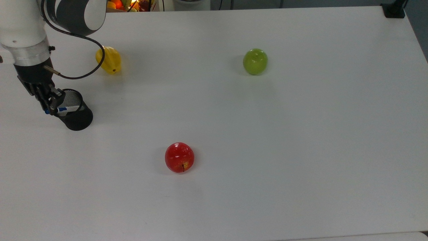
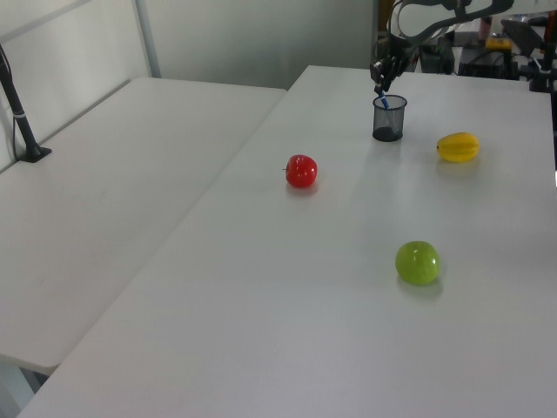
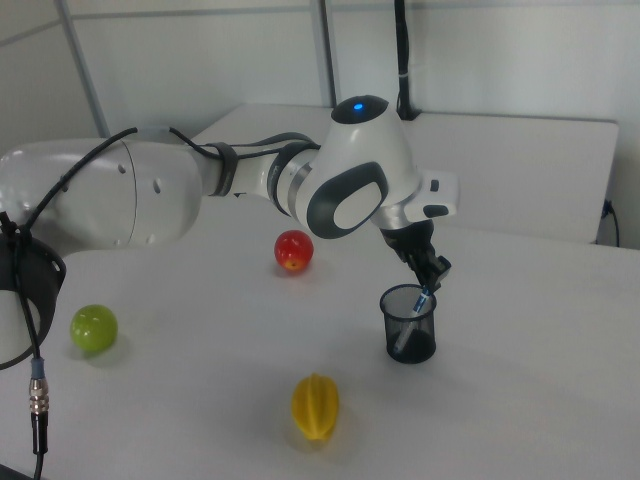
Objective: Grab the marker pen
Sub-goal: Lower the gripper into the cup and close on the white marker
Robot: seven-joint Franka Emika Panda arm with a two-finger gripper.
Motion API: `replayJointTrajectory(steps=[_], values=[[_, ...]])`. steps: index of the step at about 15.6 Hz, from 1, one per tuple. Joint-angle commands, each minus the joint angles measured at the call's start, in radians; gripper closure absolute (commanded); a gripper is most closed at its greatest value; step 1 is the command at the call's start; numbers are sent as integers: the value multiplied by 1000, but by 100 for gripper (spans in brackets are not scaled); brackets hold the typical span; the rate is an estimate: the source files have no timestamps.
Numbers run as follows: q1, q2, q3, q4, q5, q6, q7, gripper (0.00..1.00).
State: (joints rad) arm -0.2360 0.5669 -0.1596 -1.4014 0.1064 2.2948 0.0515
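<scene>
White table carries all items. Robot arm reaches in from the top view's upper left, wrist pointed down over a black mesh pen cup. In the top view the cup stands at about 9 o'clock of the table, upright.

Fruit, well apart from one another: red apple at roughly 4 o'clock of the cup; green apple at about 2 o'clock of the red apple; yellow ridged fruit at about 1 o'clock of the cup, near it but not touching.

Gripper sits at the cup's rim on the 10 o'clock side, fingers clenched on the marker pen. Marker pen stands tilted inside the cup, lower part in the mesh, blue upper end poking past the rim between the fingers; right view shows the same grasp.
</scene>
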Motion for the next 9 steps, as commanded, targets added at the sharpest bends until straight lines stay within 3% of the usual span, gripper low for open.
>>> replayJointTrajectory(steps=[1,9], values=[[7,13,-3,12,-24,31,19,83],[7,-8,-6,13,-22,23,27,91]])
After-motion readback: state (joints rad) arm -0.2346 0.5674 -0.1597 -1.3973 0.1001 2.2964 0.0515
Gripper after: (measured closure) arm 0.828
